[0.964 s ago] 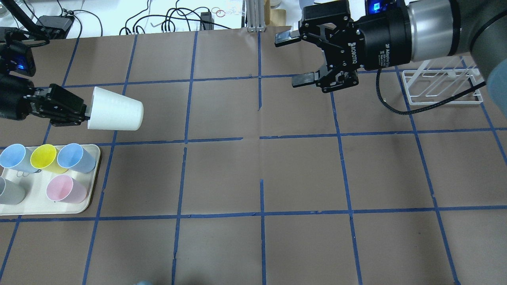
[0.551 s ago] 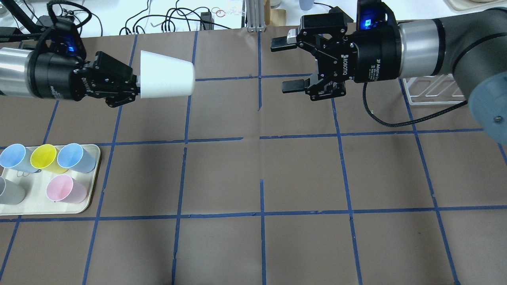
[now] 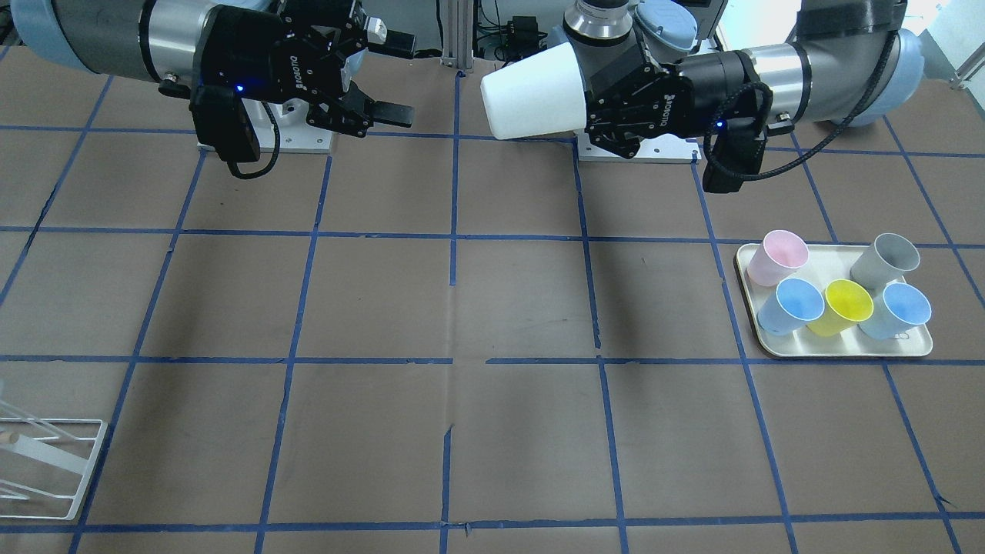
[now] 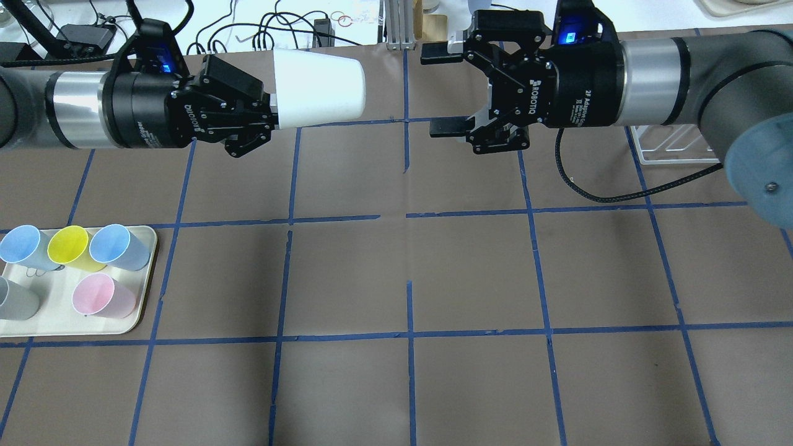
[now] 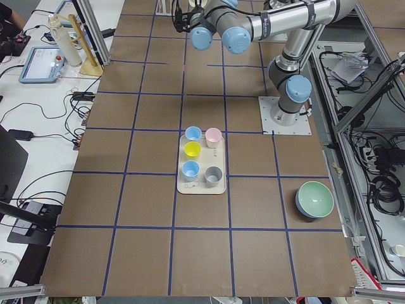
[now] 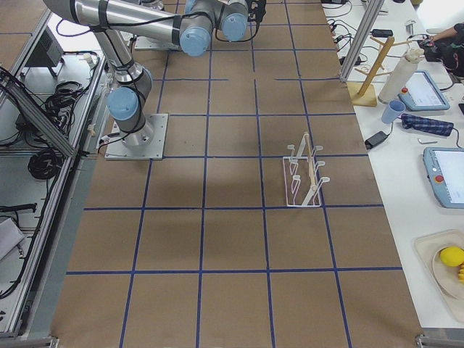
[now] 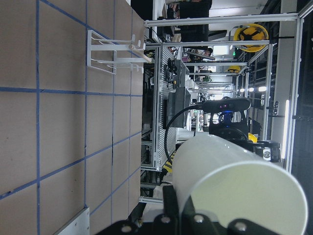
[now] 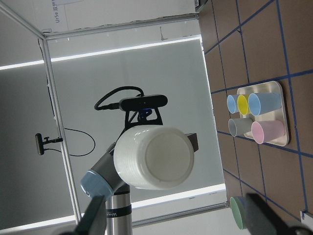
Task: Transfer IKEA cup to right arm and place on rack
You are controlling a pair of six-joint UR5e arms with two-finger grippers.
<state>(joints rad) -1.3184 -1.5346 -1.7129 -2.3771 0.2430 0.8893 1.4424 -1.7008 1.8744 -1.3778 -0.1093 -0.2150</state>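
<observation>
1. My right gripper [image 4: 438, 90] is spread wide and empty, its mouth facing 9 o'clock in the overhead view.
2. The left gripper [image 4: 271, 114] is clenched on the rim of the IKEA cup [image 4: 319, 87]. The cup is held sideways in the air, base toward 3 o'clock, near my open fingers but not between them.
3. I'd close that gap slowly, centre the base between the jaws, clamp firmly, and only then release the left.
4. The rack [image 4: 675, 148] sits beyond my wrist, toward 3 o'clock.
</observation>
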